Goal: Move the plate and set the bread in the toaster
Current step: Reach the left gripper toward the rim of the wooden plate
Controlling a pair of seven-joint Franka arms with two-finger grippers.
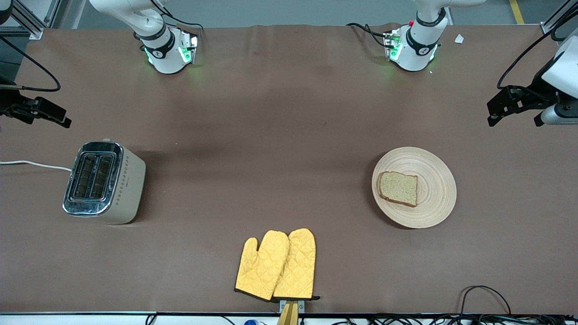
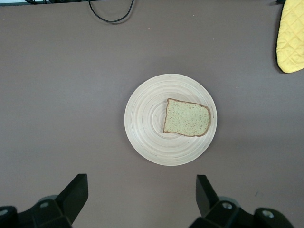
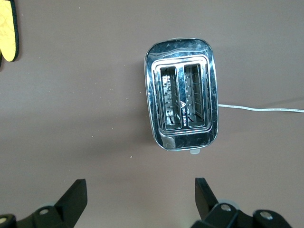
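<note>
Hovering wide open with nothing in my grasp, my left gripper [image 2: 140,199] is hanging above bare table toward the left arm's end. The plate [image 1: 433,203] is lying flat near that end, and the bread [image 1: 398,188] is lying flat on it, off centre toward the toaster's end, its long axis running along the table's length. My right gripper [image 3: 140,202] is waiting, equally spread and empty, at the right arm's end. The toaster [image 1: 104,182] is standing upright there, slots facing up, long axis pointing roughly toward the front camera, white cord [image 1: 34,164] trailing off the table's end. Yellow oven mitts [image 1: 276,265] are lying between them, nearer that camera.
</note>
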